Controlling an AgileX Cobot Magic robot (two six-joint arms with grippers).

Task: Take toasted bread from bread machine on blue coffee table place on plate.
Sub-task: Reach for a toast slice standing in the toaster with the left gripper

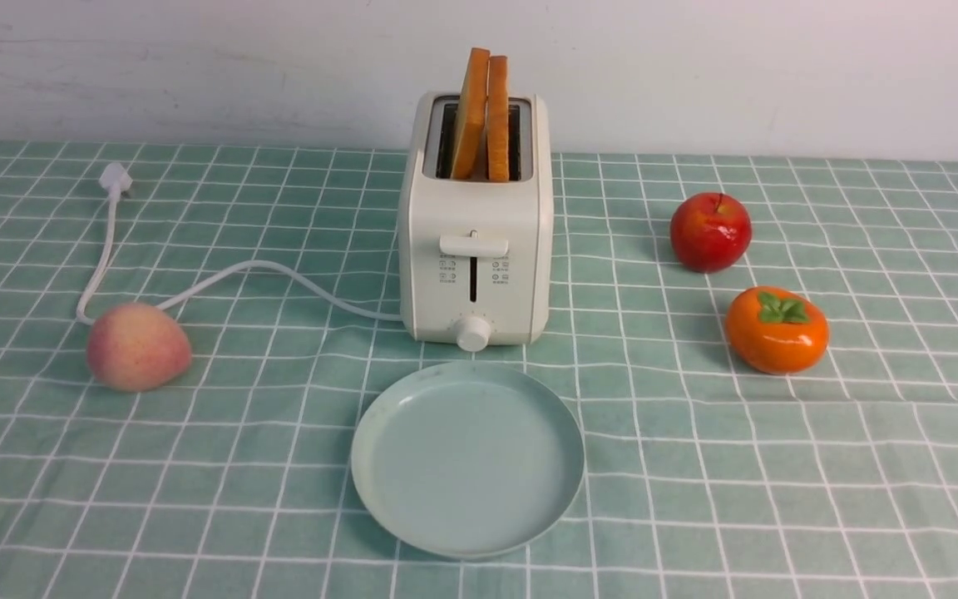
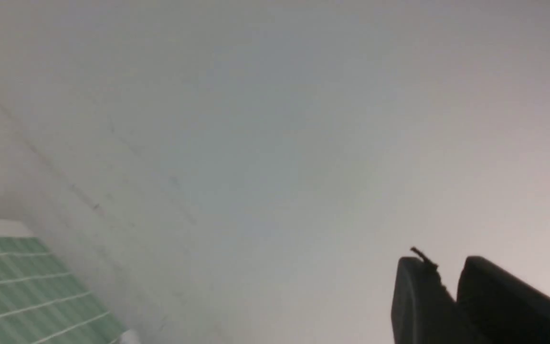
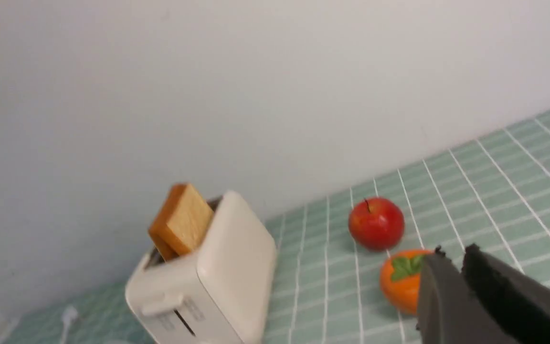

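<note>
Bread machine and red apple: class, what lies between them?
Nothing but bare grid cloth of the blue coffee table between bread machine and apple; the front view shows it.

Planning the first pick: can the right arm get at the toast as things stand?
Probably yes: both slices stand high out of the toaster with nothing above them, and the apple and persimmon sit well clear.
</note>
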